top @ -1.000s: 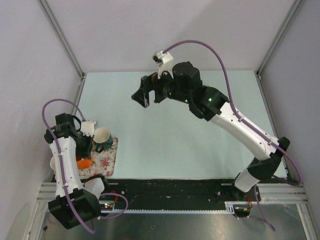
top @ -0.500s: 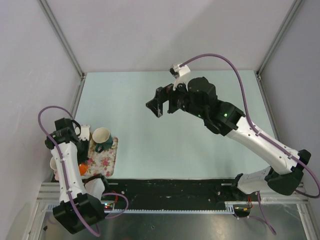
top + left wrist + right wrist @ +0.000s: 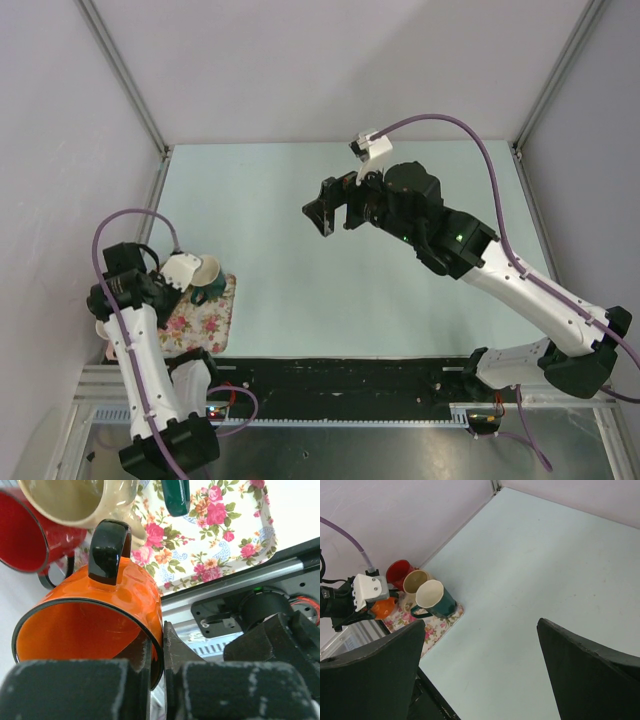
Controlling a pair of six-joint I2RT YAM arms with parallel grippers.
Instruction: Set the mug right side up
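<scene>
At the tray edge, left pincer clamps orange mug by its rim; right pincer gapes.

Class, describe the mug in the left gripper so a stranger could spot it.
Look to the flowered tray at the table's near left corner. Yours is the orange mug with black rim and handle, in the left gripper; its neighbours are a red mug, a cream mug and a green mug.

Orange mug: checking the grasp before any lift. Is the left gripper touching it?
Touching. The left wrist view shows the left gripper pinching the orange mug at its rim wall, one finger inside, one outside.
</scene>
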